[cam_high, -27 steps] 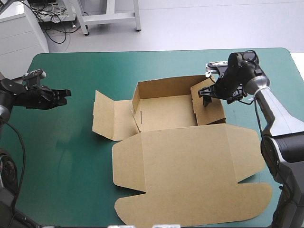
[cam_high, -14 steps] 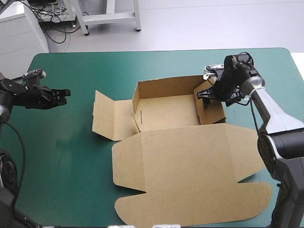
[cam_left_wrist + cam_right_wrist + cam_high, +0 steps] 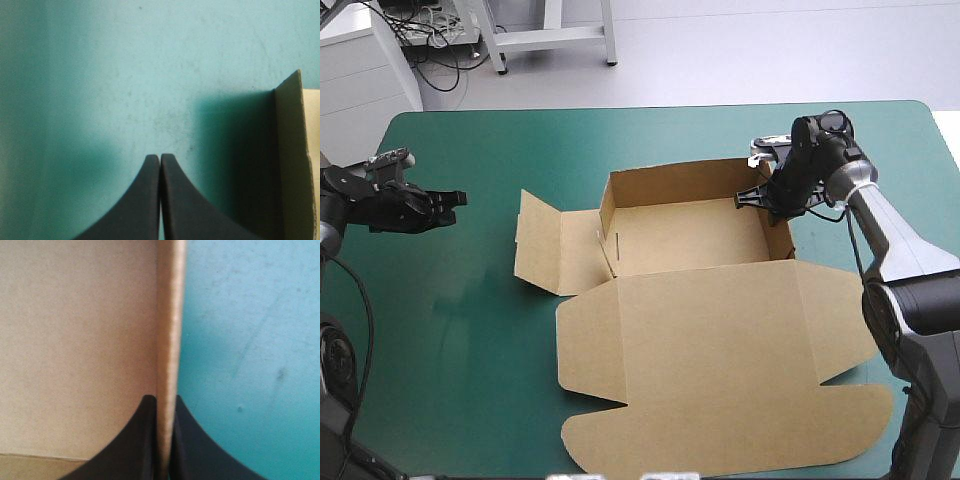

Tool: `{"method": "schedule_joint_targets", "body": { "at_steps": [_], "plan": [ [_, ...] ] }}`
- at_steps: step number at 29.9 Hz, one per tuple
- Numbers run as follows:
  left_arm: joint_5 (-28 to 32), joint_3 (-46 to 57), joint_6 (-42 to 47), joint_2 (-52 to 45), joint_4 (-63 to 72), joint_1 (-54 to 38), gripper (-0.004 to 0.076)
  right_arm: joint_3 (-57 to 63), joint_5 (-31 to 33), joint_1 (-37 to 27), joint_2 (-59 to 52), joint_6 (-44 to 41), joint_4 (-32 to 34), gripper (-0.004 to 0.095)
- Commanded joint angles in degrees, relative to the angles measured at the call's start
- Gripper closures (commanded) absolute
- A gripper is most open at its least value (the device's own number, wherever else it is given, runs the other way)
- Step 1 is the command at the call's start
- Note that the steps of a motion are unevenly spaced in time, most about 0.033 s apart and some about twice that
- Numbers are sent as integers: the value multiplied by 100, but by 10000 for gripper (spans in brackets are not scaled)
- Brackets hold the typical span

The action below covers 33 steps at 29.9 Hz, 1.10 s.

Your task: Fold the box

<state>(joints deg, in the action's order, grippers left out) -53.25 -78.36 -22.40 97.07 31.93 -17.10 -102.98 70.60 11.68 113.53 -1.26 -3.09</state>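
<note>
The bench [image 3: 470,330], under its teal-green cover, carries the brown box [image 3: 720,350] at its middle. The box is an open tray with its back and right walls standing, its large lid flat on the near side, and a side flap spread out to the tray's left.

Only the high view shows this whole layout. It also shows the right gripper [image 3: 767,196] at the top edge of the tray's right wall, about midway along it. The left gripper [image 3: 455,200] is well apart from the box, out beyond the side flap and pointing towards it.

The right wrist view adds the grip itself. The wall's edge runs straight between the two black fingers, which are pinched nearly together on the board, with the tray's inside on one side and bare cover on the other.

The left wrist view shows its fingers pressed together in a point, holding nothing. Ahead of them, the flap's outer edge casts a dark shadow on the cover.
</note>
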Motion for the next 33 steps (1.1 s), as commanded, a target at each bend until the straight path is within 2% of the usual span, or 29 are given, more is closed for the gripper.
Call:
{"method": "schedule_joint_targets", "body": {
  "at_steps": [1, 8, 17, 21, 25, 30, 33],
  "plan": [
    [-44, -154, 59, -239, 211, 8, 756, -130, 84, -23, -370, 90, -32, 911],
    [-21, -154, 59, -239, 195, 8, 756, -154, 84, -23, -1223, 309, 94, 912],
    [-140, -154, 9, -239, 132, 8, 756, -154, 84, -23, -2653, 268, -70, 912],
    [-166, -154, 9, -239, -97, 8, 756, -154, 84, -23, -3097, 161, -375, 912],
    [-345, -154, -113, -239, -183, 8, 756, -154, 74, -23, -3325, 628, -691, 912],
    [-347, -154, -186, -239, -305, 8, 755, -154, 37, -23, -3354, 611, -720, 912],
    [-397, -154, -186, -239, -305, 8, 713, -154, 37, -23, -3354, 611, -743, 912]
  ]
}}
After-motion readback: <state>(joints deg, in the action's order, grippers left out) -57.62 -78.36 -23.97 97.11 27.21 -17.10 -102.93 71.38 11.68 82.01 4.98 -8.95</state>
